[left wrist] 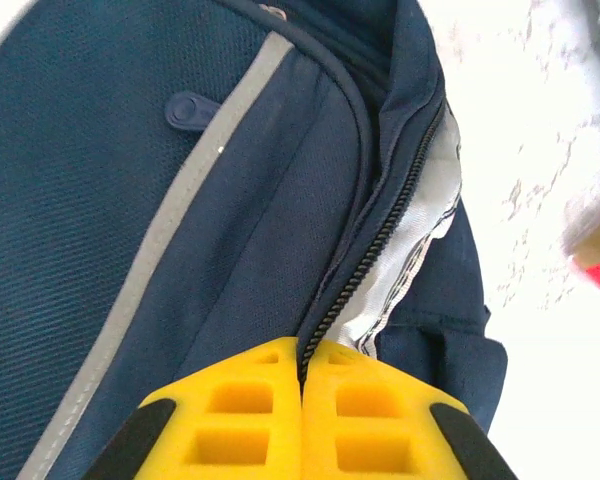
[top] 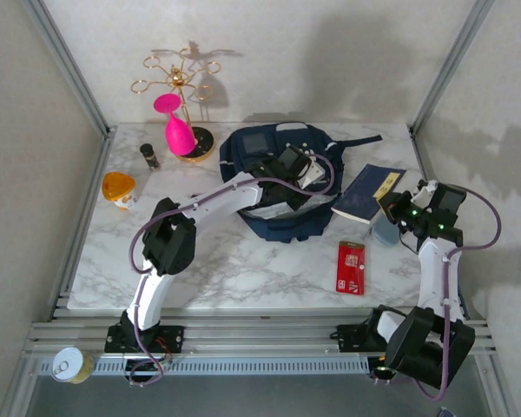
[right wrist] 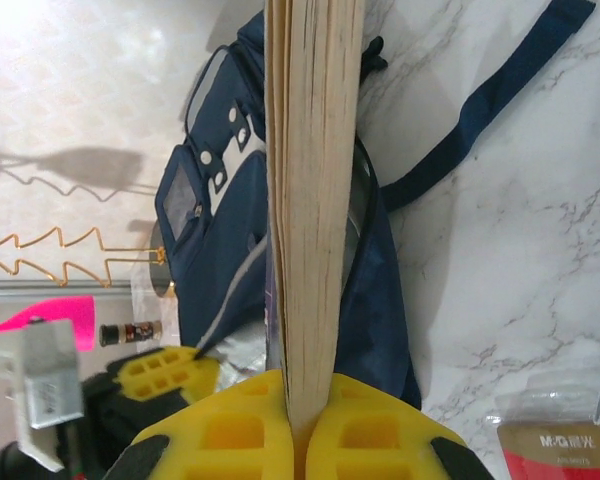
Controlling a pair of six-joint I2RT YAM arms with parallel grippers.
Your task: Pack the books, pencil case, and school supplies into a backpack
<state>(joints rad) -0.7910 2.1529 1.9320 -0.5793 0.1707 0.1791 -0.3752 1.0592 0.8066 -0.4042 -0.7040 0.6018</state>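
Clenched left claw point(left wrist: 302, 352) on the zipper edge of the backpack point(top: 240, 155), lying mid-counter point(top: 243, 269). Gripped books point(top: 365, 193) by the page edges in right claw point(right wrist: 298, 425), just right of the backpack. Saw pencil case point(top: 385, 232) beside that claw, school supplies point(top: 351, 267) flat nearby.

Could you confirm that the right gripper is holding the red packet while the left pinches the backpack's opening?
Not quite: the right wrist view shows the right gripper holding the books; the left gripper does pinch the opening of the backpack.
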